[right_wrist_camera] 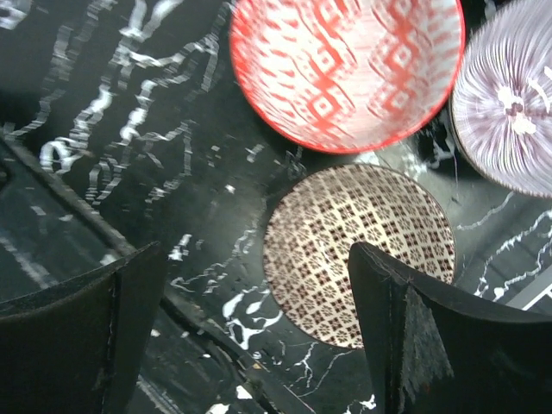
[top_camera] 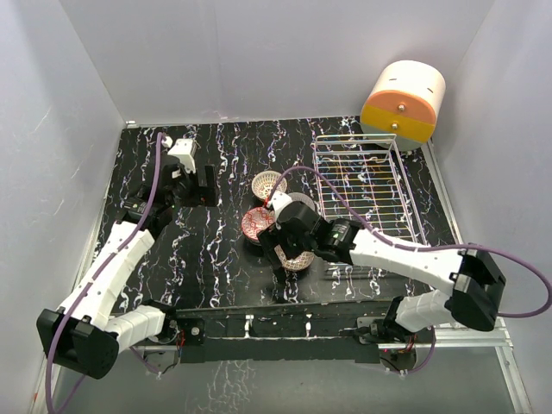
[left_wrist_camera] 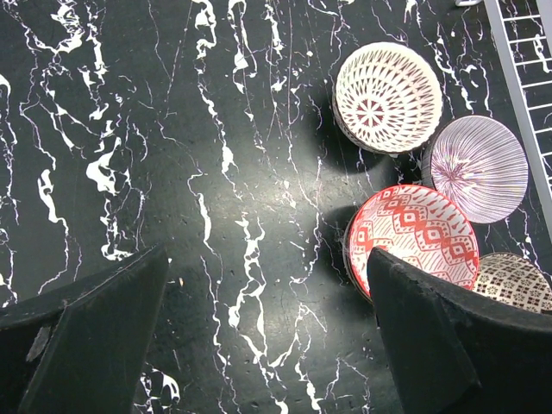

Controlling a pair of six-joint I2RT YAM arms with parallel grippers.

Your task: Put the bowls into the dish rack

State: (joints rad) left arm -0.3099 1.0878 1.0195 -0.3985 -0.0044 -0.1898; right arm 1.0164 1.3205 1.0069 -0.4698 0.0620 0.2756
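Observation:
Four bowls sit together mid-table, left of the dish rack: white lattice, purplish striped, red and brown-patterned. My right gripper is open and empty, low over the brown bowl. One finger overlaps the bowl's right part, and its left rim lies between the jaws. The red bowl and purple bowl lie just beyond. My left gripper is open and empty over bare table, left of the red bowl and white lattice bowl.
An orange-and-cream cylinder stands at the back right, behind the rack. The rack's wire edge shows in the left wrist view. White walls enclose the black marble table. The table's near edge rail lies in front of my right gripper.

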